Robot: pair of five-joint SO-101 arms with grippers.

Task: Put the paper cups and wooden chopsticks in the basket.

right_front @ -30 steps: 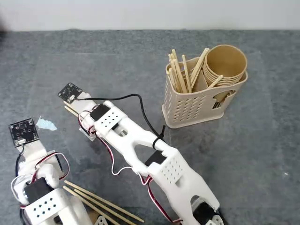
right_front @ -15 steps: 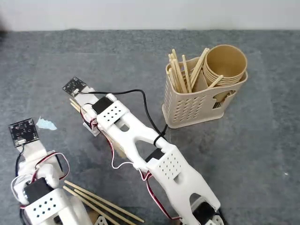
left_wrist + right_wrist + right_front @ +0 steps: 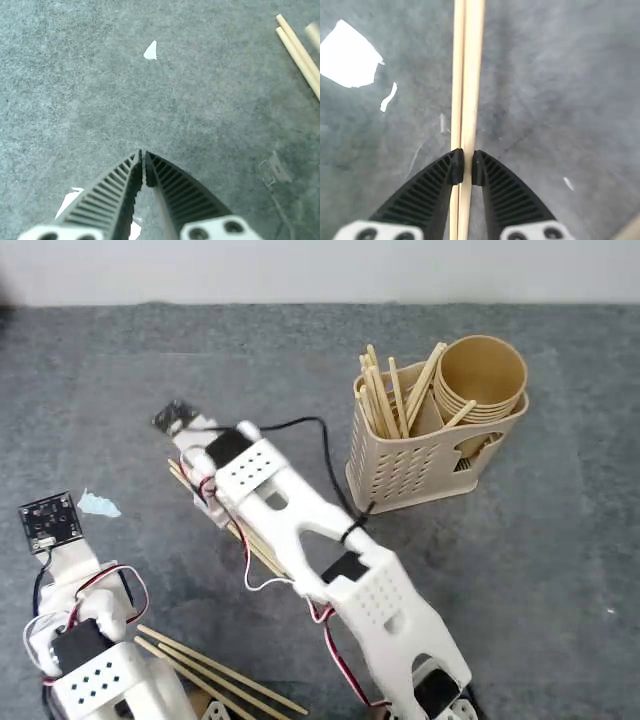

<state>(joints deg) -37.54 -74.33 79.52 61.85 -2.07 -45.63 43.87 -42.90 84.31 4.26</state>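
We see right gripper (image 3: 464, 160) pinching one wooden chopstick; left gripper (image 3: 142, 162) closed, empty, over tabletop (image 3: 75, 100). Basket (image 3: 400, 470) holds stacked paper cups (image 3: 483, 375), other chopsticks (image 3: 380, 400).

The right end effector (image 3: 463, 160) pinches a single wooden chopstick (image 3: 468, 75), which runs from its tips toward 12 o'clock above the grey desk (image 3: 560, 75). A white paper scrap (image 3: 347, 55) lies at 10 o'clock.

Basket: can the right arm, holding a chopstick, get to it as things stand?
Probably yes: the right gripper is shut on the chopstick, and nothing stands between it and the basket, which is already crowded.
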